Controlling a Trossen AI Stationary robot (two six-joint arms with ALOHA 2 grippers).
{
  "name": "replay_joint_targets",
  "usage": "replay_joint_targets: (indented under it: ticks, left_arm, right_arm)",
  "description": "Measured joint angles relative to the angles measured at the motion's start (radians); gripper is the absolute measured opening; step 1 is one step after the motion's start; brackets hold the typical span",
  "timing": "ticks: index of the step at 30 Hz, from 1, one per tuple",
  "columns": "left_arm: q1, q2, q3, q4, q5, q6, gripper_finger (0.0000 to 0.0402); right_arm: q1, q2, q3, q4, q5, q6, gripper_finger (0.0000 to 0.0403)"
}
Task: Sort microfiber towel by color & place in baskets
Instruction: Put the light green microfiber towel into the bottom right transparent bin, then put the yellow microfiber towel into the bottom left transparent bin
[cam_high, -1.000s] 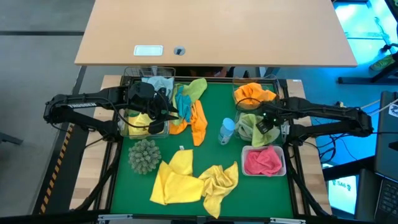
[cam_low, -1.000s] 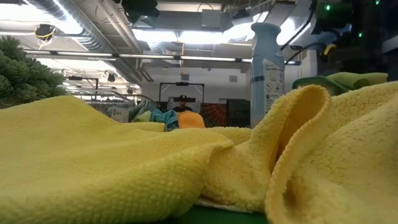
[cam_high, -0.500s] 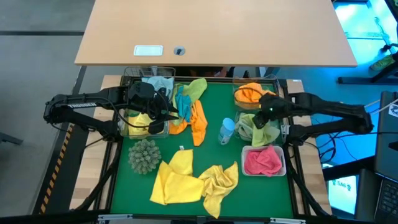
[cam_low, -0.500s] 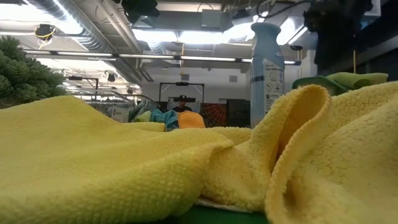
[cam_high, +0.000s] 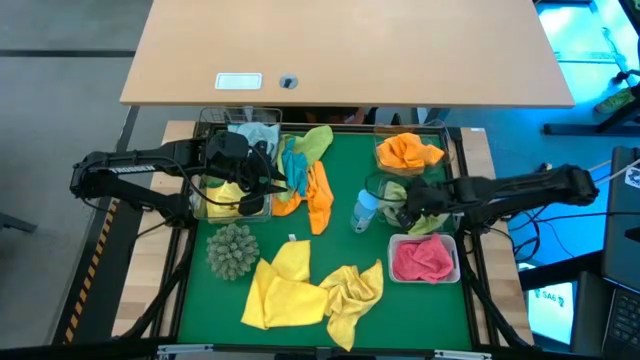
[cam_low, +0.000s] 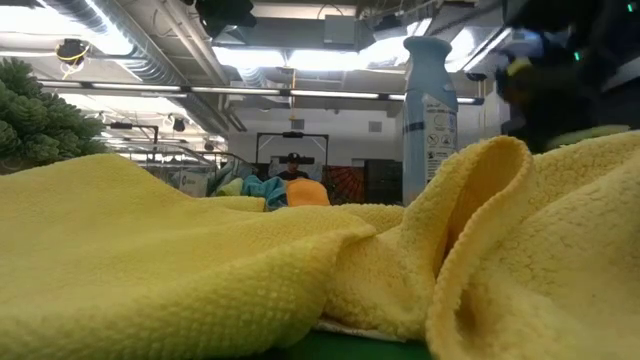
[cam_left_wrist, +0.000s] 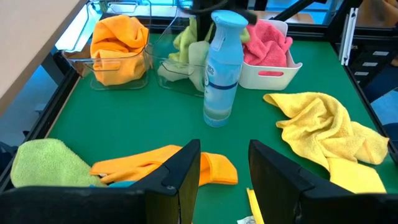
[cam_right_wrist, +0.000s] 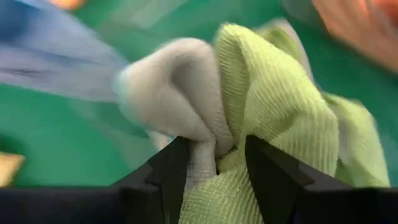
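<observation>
Loose towels lie on the green mat: two yellow (cam_high: 300, 290), an orange strip (cam_high: 318, 197), a light-green one (cam_high: 318, 140) and a blue one (cam_high: 294, 165). On the right, an orange towel fills the far clear bin (cam_high: 408, 152), a light-green towel (cam_high: 392, 203) the middle clear bin, and a pink one the white bin (cam_high: 425, 258). My right gripper (cam_right_wrist: 214, 165) is down in the middle bin, part open around that light-green towel. My left gripper (cam_left_wrist: 224, 171) hovers open over the left bins, above a yellow towel (cam_high: 225, 195). My right gripper has a raised fold of the light-green towel, at its pale part (cam_right_wrist: 200, 149), between the two fingers. The fingers (cam_right_wrist: 166, 171) come down at a slant from the table's right. The rest of the towel lies bunched in the clear bin.
A light-blue spray bottle (cam_high: 365, 210) stands just left of the middle right bin. A spiky grey-green ball (cam_high: 232, 250) sits near the left side. A pale-blue towel lies in the far-left bin (cam_high: 255, 130). In the low view a yellow towel (cam_low: 250, 270) fills the foreground.
My right gripper moved slightly down and toward the table's left, with the light-green towel between its fingers, at the middle bin. The left arm kept still.
</observation>
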Motion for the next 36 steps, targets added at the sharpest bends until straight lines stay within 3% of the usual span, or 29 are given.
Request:
replay_joint_targets:
  ticks: [6, 13, 24, 36]
  left_arm:
    - [-0.001, 0.0, 0.0, 0.0, 0.0, 0.0, 0.013]
    - [-0.051, 0.0, 0.0, 0.034, 0.01, 0.009, 0.013]
    - [-0.255, 0.032, 0.0, 0.067, 0.001, 0.003, 0.013]
    - [-0.437, 0.25, 0.0, 0.049, 0.001, -0.044, 0.013]
  right_arm:
    - [0.0, 0.0, -0.112, -0.01, 0.01, 0.113, 0.0163]
    - [0.0, 0.0, -0.11, -0.02, 0.025, 0.134, 0.0163]
    - [0.0, -0.001, 0.042, -0.117, 0.025, 0.078, 0.0163]
    - [0.0, -0.001, 0.28, -0.377, 0.059, 0.077, 0.0163]
